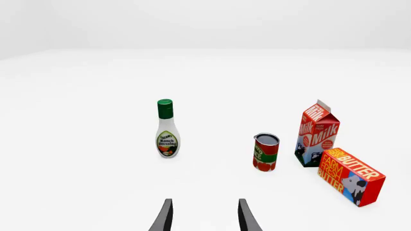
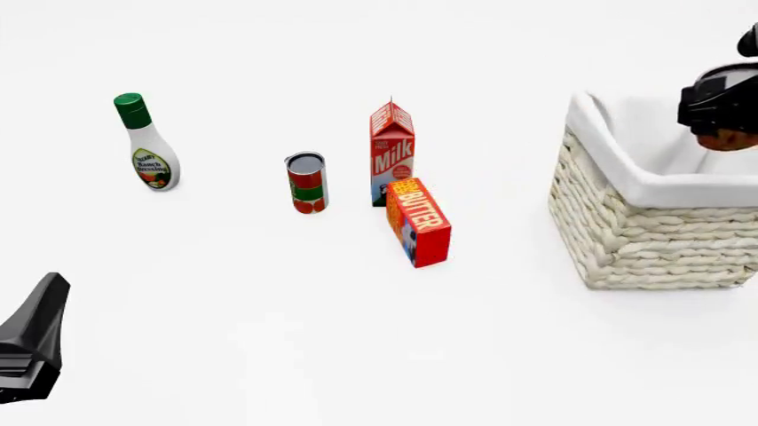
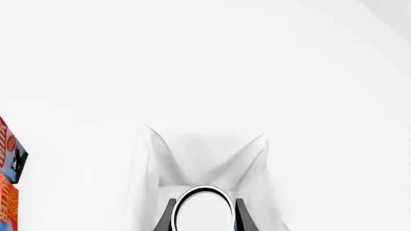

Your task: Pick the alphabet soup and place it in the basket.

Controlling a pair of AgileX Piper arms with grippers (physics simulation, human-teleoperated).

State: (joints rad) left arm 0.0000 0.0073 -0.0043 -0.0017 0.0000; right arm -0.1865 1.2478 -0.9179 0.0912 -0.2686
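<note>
White liner [image 3: 205, 159] beyond tool-held soup [image 3: 204, 211].

the basket [image 2: 645, 240] at the right of the front view looked like rough woven wicker with a smooth matt white cloth liner [image 2: 663, 186]; the red-and-green can [image 2: 307, 183] showed a dull metal top.

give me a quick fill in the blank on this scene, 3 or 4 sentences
1. The right gripper holds the soup can above the ____.
2. The dressing bottle has a ____ cap.
3. The butter box lies in front of the ____ carton.
4. The jaws of the left gripper are ____ with nothing between them.

Missing words: basket; green; milk; open
</note>
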